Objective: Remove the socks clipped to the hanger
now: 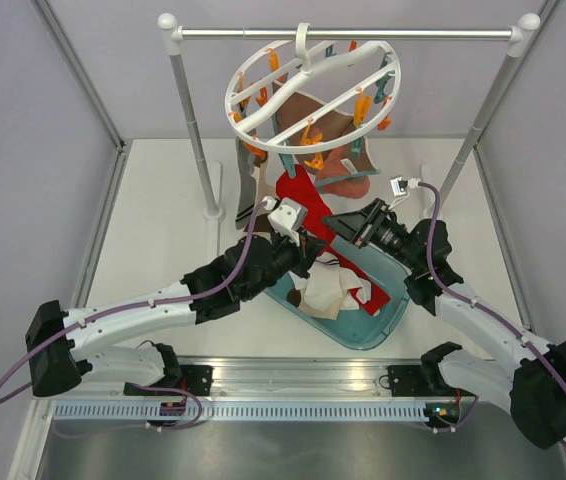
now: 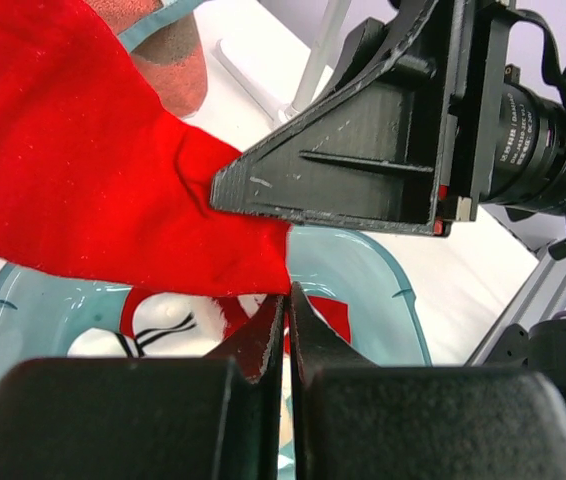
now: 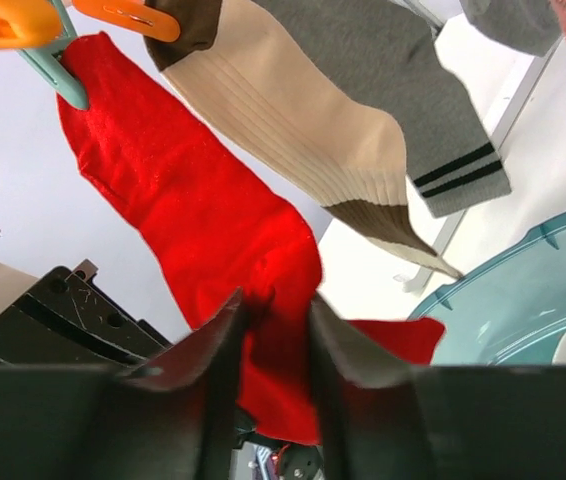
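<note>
- The red sock (image 1: 301, 195) hangs from the hanger (image 1: 233, 100). A teal clip (image 3: 53, 70) holds it at the top, and its lower part comes down just above the basin (image 1: 391, 312).
- The right jaws stand on both sides of the lower part of this sock. They are partly closed, and the red cloth fills the gap and bunches there, but they are still closing on it and do not grip it yet.
- The left jaws are closed to a thin slit, with the lower edge of the same sock caught at their tips.
- Beside the red sock hang a beige sock (image 3: 293, 130) with brown ends and a grey sock (image 3: 403, 100) with dark stripes.
- The basin stands on the table (image 1: 163, 220) and has loose socks (image 1: 328, 290) in it.
- The hanger is tilted and hooked on the metal rail (image 1: 343, 33).
</note>
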Robot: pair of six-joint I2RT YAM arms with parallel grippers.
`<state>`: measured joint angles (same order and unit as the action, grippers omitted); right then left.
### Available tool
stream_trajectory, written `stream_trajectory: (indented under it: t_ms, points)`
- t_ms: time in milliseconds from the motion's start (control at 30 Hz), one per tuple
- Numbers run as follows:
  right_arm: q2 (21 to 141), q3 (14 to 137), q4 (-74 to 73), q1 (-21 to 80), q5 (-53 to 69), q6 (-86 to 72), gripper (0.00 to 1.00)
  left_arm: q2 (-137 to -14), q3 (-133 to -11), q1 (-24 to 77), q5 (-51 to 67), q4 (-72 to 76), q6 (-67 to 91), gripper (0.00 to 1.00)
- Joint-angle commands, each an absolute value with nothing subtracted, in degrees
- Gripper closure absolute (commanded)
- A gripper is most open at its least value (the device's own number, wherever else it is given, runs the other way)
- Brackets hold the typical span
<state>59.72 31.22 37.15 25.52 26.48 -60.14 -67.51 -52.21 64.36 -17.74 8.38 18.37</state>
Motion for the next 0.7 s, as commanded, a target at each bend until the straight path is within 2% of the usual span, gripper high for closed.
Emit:
stream_trajectory:
  t_ms: [0,200,267,300,667]
  points:
    - [58.4,31.6,38.1,25.4,27.7,-58.8,0.69,-68.6,-55.0,64.5,-17.8,9.3,17.3,0.98]
    - [57.0,32.3,34.6,25.3,26.5,-56.9,0.94,-68.4,-55.5,64.5,-19.1,7.5,17.5,0.98]
    - [56.4,32.8,32.6,25.2,26.1,-56.3,0.98,-67.4,-55.7,64.5,-19.5,6.0,17.6,0.98]
    - [56.3,33.0,31.8,25.1,25.6,-55.8,0.99,-67.0,-55.8,64.5,-19.8,5.5,17.7,0.94]
    - [55.6,34.3,28.5,23.8,26.1,-54.3,0.99,-54.6,-57.9,64.2,-23.8,-3.4,15.0,0.66]
